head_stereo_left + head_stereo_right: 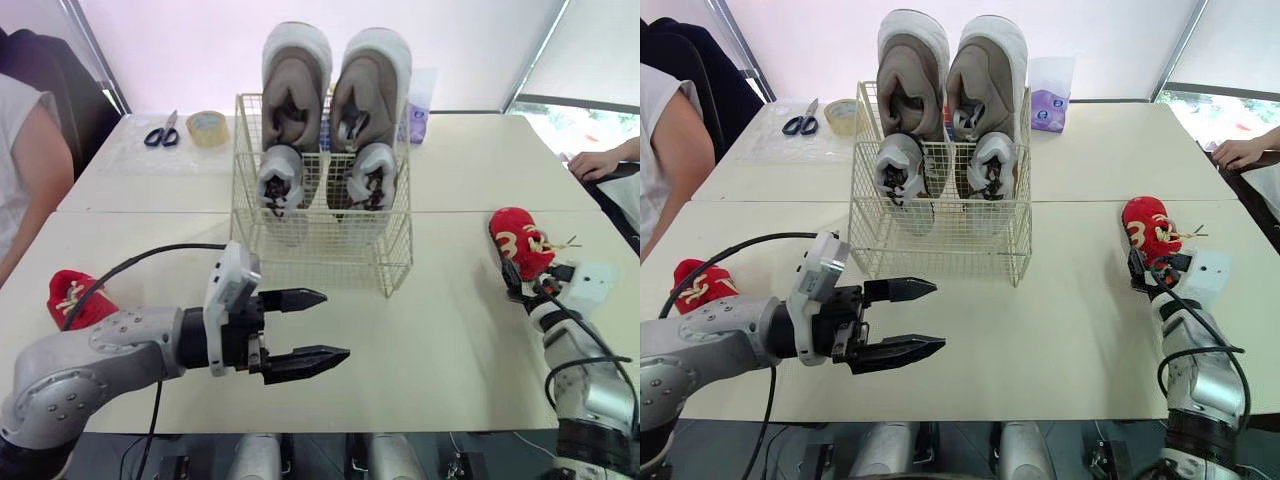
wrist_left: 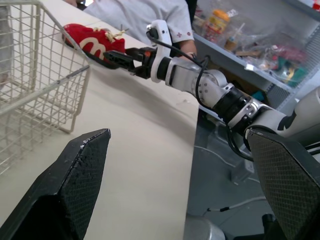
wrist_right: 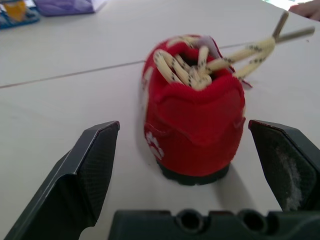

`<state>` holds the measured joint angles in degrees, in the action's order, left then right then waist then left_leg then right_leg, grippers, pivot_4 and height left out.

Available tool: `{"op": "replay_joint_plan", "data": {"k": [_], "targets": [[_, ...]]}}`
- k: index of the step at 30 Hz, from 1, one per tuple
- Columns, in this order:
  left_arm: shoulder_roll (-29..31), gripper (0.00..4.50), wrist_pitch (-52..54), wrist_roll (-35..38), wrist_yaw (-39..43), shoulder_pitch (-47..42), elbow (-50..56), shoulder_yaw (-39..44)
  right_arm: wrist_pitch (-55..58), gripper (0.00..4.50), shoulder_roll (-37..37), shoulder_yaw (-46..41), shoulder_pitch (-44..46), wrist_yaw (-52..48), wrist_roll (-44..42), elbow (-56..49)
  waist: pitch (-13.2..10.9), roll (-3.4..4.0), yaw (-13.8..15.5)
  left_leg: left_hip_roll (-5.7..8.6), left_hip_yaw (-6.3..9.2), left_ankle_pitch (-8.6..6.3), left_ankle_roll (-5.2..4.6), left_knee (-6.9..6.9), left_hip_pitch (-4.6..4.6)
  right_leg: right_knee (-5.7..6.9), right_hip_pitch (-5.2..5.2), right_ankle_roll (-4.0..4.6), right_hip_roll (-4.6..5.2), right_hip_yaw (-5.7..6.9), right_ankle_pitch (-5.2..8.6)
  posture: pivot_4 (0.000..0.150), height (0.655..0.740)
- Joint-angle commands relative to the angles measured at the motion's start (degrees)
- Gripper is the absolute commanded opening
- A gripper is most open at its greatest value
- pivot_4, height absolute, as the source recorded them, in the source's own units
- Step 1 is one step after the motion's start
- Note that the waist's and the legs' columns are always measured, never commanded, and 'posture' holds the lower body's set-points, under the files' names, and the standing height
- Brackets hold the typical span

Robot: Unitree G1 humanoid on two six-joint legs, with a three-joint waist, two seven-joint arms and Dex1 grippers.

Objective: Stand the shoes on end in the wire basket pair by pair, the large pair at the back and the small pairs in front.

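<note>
1. Centrally, the wire basket (image 1: 320, 262) stood on the table (image 1: 440, 330) with four shoes standing on end inside it.
2. At the basket's back, the large grey pair (image 1: 296, 85) stood with long axes vertical. The toes rose above the rim and the laced openings faced the robot.
3. At the basket's front, the small grey pair (image 1: 280, 180) stood on end likewise, one shoe before each large shoe.
4. Right of the basket and well apart from it, a red shoe (image 1: 520, 242) lay on its sole. Its long axis ran away from the robot, heel nearest and toe farthest.
5. The right gripper (image 3: 184, 131) sat just behind that heel with its fingers spread, one on either side of the heel and neither touching it.
6. Left of the basket, a second red shoe (image 1: 75, 297) lay partly hidden by the left arm, so its heading could not be told.
7. In front of the basket, the left gripper (image 1: 305, 330) hovered with its fingers spread and empty, pointing toward the robot's right.
8. Behind the basket lay scissors (image 1: 162, 132), a tape roll (image 1: 207, 127) and a purple pack (image 1: 415, 115).
</note>
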<state>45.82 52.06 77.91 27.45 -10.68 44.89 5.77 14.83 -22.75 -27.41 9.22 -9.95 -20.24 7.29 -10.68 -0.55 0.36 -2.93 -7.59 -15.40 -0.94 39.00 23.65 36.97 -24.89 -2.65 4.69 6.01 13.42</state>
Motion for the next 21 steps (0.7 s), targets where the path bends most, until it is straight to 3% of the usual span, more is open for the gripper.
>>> {"op": "replay_joint_plan", "data": {"k": [1, 5, 10, 11, 15, 17, 21], "targets": [[0.3, 4.49, -1.7, -0.7, -0.2, 0.7, 1.5, 0.4, -5.1, 4.50, -0.3, -0.3, 2.5, 0.1, 1.3, 4.5, 0.0, 0.01, 0.0, 0.00, 0.00, 0.00, 0.00, 0.00, 0.00, 0.00, 0.00, 0.00, 0.00, 0.00, 0.00, 0.150, 0.7357], [0.2, 4.49, -2.1, -1.5, -0.9, 1.4, 2.0, 0.0, -10.7, 4.50, -2.0, 0.1, 7.4, -2.3, 2.7, 16.9, 0.0, 0.01, -0.2, 0.01, -0.02, 0.00, 0.00, 0.01, -0.01, 0.00, 0.02, 0.00, 0.01, 0.00, 0.00, 0.150, 0.7357], [0.8, 4.50, -2.4, -1.4, -1.1, 2.3, 2.1, 0.4, -14.8, 2.18, -2.8, 0.7, 10.1, -3.7, 3.2, 23.7, 0.0, 0.01, -0.8, 0.01, 0.00, 0.00, 0.00, 0.00, -0.07, -0.01, 0.09, -0.01, 0.01, 0.00, 0.00, 0.150, 0.7357], [1.0, 4.50, -2.5, -1.4, -1.1, 2.5, 2.0, 0.7, -15.1, 1.90, -2.8, 0.8, 10.2, -3.9, 3.1, 23.9, 0.0, 0.01, -1.0, 0.01, 0.00, 0.00, 0.00, 0.00, -0.08, -0.01, 0.11, -0.03, 0.01, -0.01, 0.00, 0.150, 0.7357], [2.1, 4.50, -2.9, -0.5, -1.3, 3.0, 1.2, 2.8, -16.0, 1.76, -3.7, -0.7, 11.0, -5.0, 1.4, 22.4, 0.0, 0.02, -1.1, 0.00, 0.00, 0.00, 0.01, 0.00, -0.12, 0.00, 0.13, -0.06, 0.01, -0.01, -0.02, 0.150, 0.7357], [4.1, 4.50, -2.1, 3.2, -2.7, 1.8, -1.3, 5.4, -17.1, 1.76, -8.4, -3.1, 14.8, -6.6, -0.2, 21.9, -0.1, 0.15, -1.1, 0.00, 0.00, 0.01, 0.01, 0.00, -0.12, 0.00, 0.13, -0.06, 0.02, -0.01, -0.02, 0.150, 0.7357], [8.9, 4.50, -1.5, 12.0, -2.8, -5.2, -10.3, 11.1, -14.8, 1.76, -22.8, -1.8, 32.7, -21.0, -5.1, 22.4, -0.9, 1.59, -1.4, 0.25, -0.29, 0.12, -0.26, 0.02, 0.02, 0.03, -0.14, -0.09, 0.27, -0.19, -0.05, 0.150, 0.7357]]}}
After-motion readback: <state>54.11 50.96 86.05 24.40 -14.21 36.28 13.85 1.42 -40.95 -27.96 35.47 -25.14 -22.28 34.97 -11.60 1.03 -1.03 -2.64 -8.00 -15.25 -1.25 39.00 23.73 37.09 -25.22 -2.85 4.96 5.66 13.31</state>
